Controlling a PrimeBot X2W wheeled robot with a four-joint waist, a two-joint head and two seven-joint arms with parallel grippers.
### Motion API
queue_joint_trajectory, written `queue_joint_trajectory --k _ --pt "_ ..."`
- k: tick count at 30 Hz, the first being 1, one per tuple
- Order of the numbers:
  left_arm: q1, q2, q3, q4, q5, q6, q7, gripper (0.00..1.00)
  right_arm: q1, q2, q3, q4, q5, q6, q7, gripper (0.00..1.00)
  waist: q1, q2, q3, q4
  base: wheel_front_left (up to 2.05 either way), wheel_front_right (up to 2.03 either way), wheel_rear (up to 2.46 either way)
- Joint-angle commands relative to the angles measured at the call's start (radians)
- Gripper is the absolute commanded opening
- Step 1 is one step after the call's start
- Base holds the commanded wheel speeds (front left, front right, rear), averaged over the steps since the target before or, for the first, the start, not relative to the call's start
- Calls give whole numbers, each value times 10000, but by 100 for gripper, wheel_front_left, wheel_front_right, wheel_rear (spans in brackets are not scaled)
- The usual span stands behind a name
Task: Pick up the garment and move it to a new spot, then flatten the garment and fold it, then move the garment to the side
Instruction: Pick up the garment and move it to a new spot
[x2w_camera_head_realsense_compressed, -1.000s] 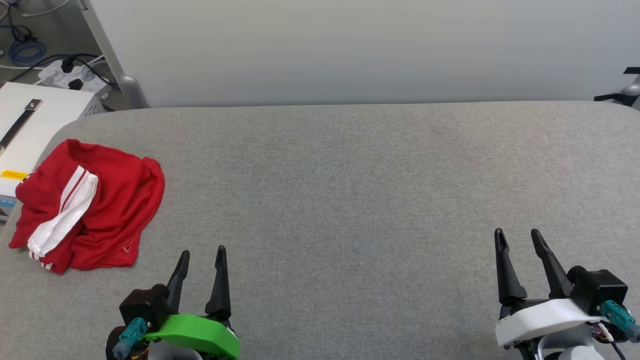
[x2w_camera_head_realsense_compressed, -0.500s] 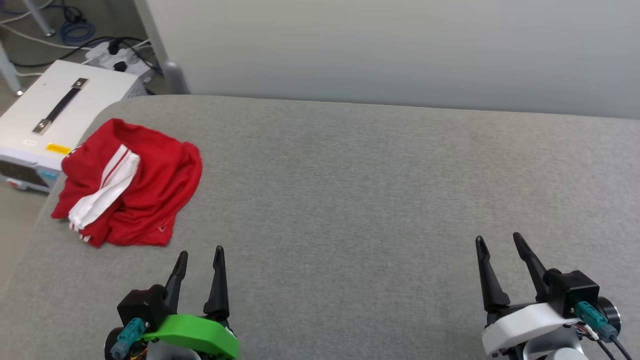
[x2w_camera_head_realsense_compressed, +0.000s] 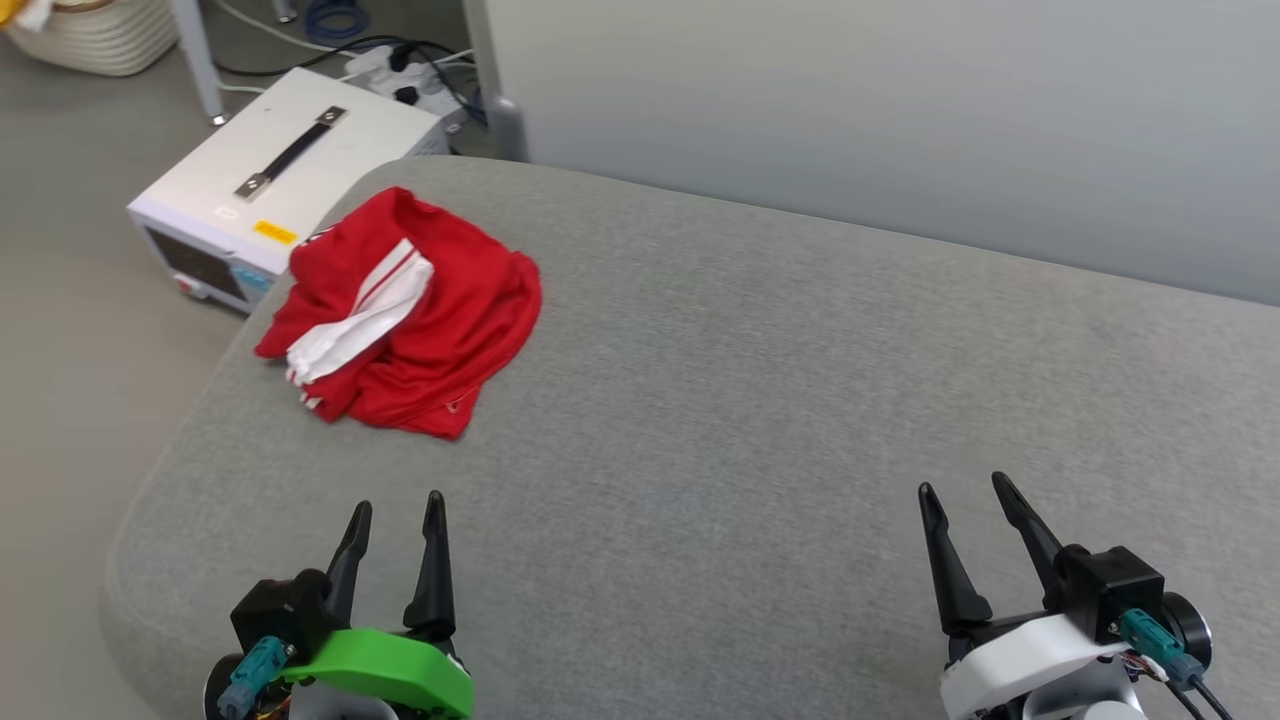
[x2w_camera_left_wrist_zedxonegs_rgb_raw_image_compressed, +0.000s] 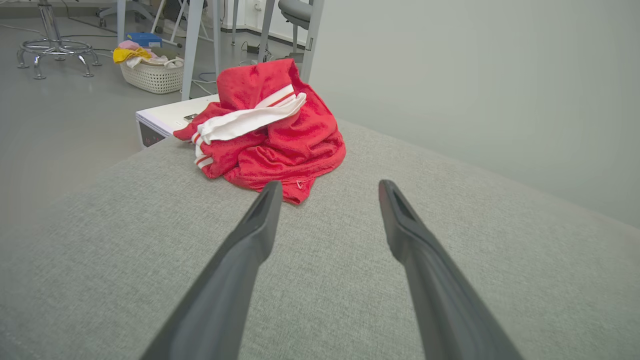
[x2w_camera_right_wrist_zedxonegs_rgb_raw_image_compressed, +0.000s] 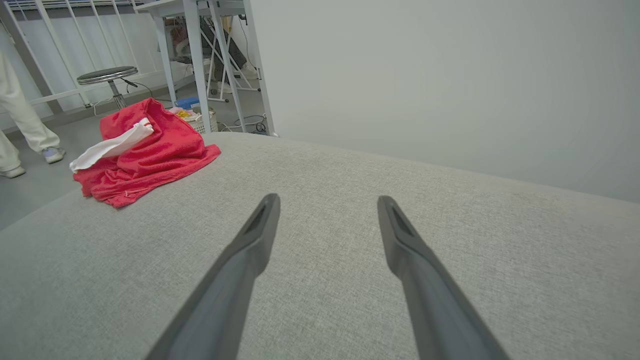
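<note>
garment (x2w_camera_head_realsense_compressed: 400, 320) bunched at far-left corner of grey counter (x2w_camera_head_realsense_compressed: 750, 400), right by the edge, above white box (x2w_camera_head_realsense_compressed: 290, 180). left claw (x2w_camera_head_realsense_compressed: 397, 502) wide open, empty, well short of it. right claw (x2w_camera_head_realsense_compressed: 962, 484) open, empty. risk: shallow pinch could drag the heap off the edge.

Robot's ends match in shape, differ in colour. The left gripper (x2w_camera_head_realsense_compressed: 398, 500) has 2 long matte-black fingers (x2w_camera_left_wrist_zedxonegs_rgb_raw_image_compressed: 240, 260), slim, tapering to pointed tips, w/ a shallow recess on the inner face nr each tip. Base: bright green cover (x2w_camera_head_realsense_compressed: 385, 672), curved; left black housing (x2w_camera_head_realsense_compressed: 285, 610), boxy; left teal connector (x2w_camera_head_realsense_compressed: 255, 670) at the side. The right gripper (x2w_camera_head_realsense_compressed: 962, 482) has the same fingers but a white cover (x2w_camera_head_realsense_compressed: 1010, 665), right black housing (x2w_camera_head_realsense_compressed: 1110, 590), and right teal connector (x2w_camera_head_realsense_compressed: 1145, 635) w/ a black cable (x2w_camera_head_realsense_compressed: 1195, 690) trailing off.
</note>
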Motion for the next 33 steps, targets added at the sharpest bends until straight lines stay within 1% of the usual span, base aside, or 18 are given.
queue_joint_trajectory --k 1,3,4,6,10,16,23,27,30,33 --pt "152 -30 9 -37 40 -34 -57 100 122 -14 29 9 -14 -7 -47 100 0 0 -18 637 0 0 0" --pt "152 -30 6 -45 42 -32 -57 100 113 -14 58 27 12 -7 -47 100 0 0 -2 845 0 0 0" --pt "165 -30 2 -44 15 -24 -57 100 97 -14 82 54 42 -7 -47 100 0 0 13 1154 0 0 0" --pt "187 -30 -22 -58 -1 -15 -57 100 88 -14 91 72 58 -7 -47 100 0 0 15 1313 0 0 0" --pt "191 -30 -73 -57 -18 -16 -57 100 74 -14 89 106 59 -7 -47 100 0 0 10 1572 0 0 0" --pt "211 -30 -58 -97 -13 -16 -57 100 55 -14 108 129 79 -7 -47 100 0 0 0 1752 0 0 0" --pt "212 -30 7 -156 -53 -4 -57 100 42 -14 165 124 73 -7 -47 100 0 0 57 1757 0 0 0" --pt "180 -30 26 -203 5 23 -57 100 -57 -14 224 100 -6 -7 -47 100 0 0 294 1607 0 0 0" --pt "1 -30 -42 -108 25 -106 -57 100 -200 -14 206 36 -92 -7 -47 100 0 0 639 1444 0 0 0" --pt "-459 3 23 365 252 -275 -57 100 -442 -14 262 -12 -301 -7 -47 100 0 0 1173 1173 0 0 0"
